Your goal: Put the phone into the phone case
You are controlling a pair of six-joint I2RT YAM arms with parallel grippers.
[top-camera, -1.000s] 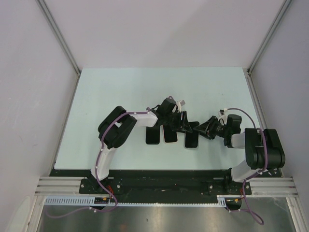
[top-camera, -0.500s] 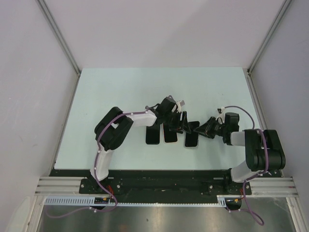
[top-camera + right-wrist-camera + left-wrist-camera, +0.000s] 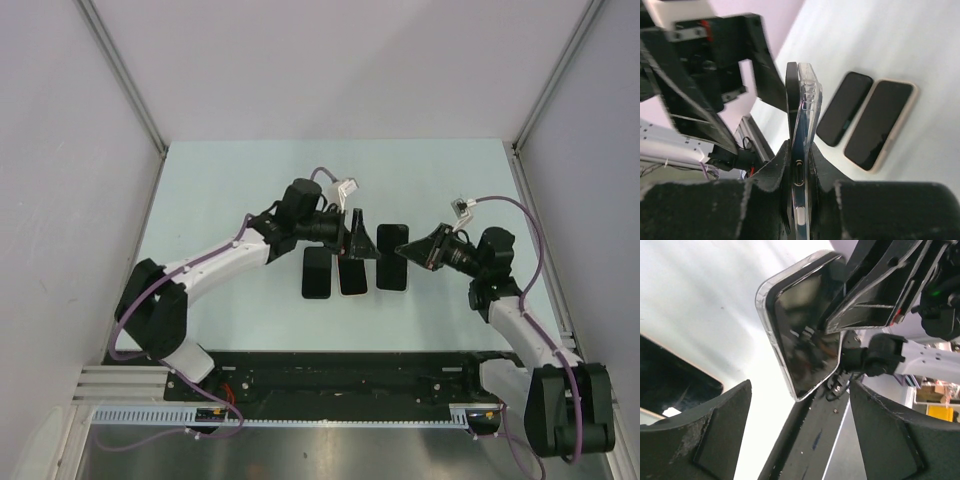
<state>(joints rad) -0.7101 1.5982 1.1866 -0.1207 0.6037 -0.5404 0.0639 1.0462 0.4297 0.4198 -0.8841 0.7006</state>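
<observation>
On the left of table centre, a dark phone and a pale-edged phone are laid flat side by side, untouched. Just beyond them the left gripper is held with fingers spread wide and nothing between them, aimed at the task's phone. That phone is carried off the table, right of the other two, sat inside the clear case; at the far end a slight gap between phone and case seems visible from the right wrist, so full seating is judged doubtful. Both are pinched together across their thickness by the right gripper, clamped at the middle of one long side only. Risks: the pair could be levered out of that short pinch if pushed off-centre by the left fingers; the unseated end could be popped back out by a release or a sideways knock; a drop would be taken by the two phones lying below
</observation>
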